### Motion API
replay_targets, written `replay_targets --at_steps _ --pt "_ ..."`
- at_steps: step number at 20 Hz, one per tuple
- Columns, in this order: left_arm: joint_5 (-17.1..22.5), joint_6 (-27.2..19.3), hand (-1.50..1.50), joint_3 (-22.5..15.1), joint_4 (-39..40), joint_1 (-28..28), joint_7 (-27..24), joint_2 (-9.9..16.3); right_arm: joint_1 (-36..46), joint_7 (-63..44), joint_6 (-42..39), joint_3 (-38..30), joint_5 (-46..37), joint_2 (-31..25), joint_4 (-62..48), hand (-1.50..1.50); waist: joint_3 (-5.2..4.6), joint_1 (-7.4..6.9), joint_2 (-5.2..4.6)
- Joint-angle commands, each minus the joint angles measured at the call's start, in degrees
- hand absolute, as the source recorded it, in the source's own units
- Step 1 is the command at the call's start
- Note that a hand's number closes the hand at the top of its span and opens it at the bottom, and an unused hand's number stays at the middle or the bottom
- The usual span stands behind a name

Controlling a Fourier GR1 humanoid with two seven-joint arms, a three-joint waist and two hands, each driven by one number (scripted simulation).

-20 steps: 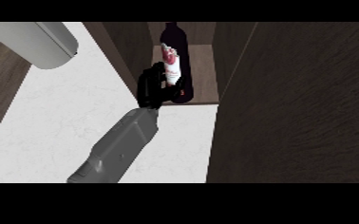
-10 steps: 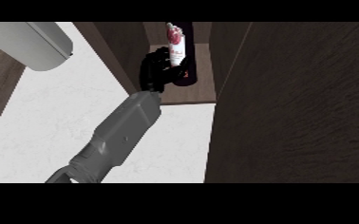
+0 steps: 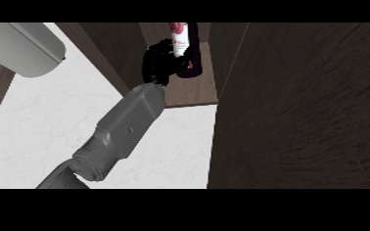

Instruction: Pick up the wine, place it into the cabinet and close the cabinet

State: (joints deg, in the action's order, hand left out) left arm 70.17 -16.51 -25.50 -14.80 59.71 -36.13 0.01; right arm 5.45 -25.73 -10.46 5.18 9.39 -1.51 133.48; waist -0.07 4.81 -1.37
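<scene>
The head view looked steeply down at a white, lightly mottled stone counter (image 3: 43,127) with a dark brown wooden cabinet (image 3: 195,90) at its far side, its inside open to view. A wide dark wooden panel (image 3: 296,107), most likely the cabinet's open door, filled the right of the scene. One grey forearm (image 3: 119,132) reached from the near left edge up into the cabinet opening, and it appeared to be the robot's left arm, though that was a judgement from its angle. Its black left hand (image 3: 160,61) was curled around the dark glass wine bottle with a white and red label (image 3: 180,41), holding it from the left side. The bottle stood roughly upright inside the cabinet, over the brown shelf floor, its dark lower end showing against it, but whether it rested on the shelf could not be told. It was probably held there so that it could be set down well inside, clear of the door's path. A pale grey rounded object (image 3: 29,49), cut off at the far left, lay above the counter; what it was could not be told. The right hand did not show.
</scene>
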Motion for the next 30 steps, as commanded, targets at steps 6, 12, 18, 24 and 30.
replay_targets --at_steps 6,12,18,24,30 --pt "3.53 -2.57 1.5 -5.39 -3.93 -3.11 -1.19 -0.01 3.86 1.08 -0.07 -0.39 1.53 0.66 -3.73 -1.5 -0.03 1.93 -0.4" --pt "7.01 -5.21 1.5 -8.3 -6.91 -3.5 -1.45 -0.01 1.46 1.92 -0.74 0.08 1.06 0.45 -2.38 -1.5 -0.01 3.13 -0.35" --pt "11.82 -5.15 1.5 -9.45 -8.58 -6.46 -6.84 -0.01 0.44 1.3 -0.54 2.1 -0.16 0.86 -1.38 -1.5 -0.06 2.7 -0.31" --pt "15.23 -5.78 -1.5 -10.09 -7.19 -3.78 -7.26 -0.01 1.46 1.06 -0.37 1.36 0.8 0.8 -1.5 -1.5 -0.03 2.4 -0.44" --pt "17.47 -8.1 -1.5 -12.19 -5.53 -2.47 -7.28 -0.01 -0.1 2.15 -1.2 1.23 1.3 0.6 -1.68 -1.5 0.03 2.8 -0.53"
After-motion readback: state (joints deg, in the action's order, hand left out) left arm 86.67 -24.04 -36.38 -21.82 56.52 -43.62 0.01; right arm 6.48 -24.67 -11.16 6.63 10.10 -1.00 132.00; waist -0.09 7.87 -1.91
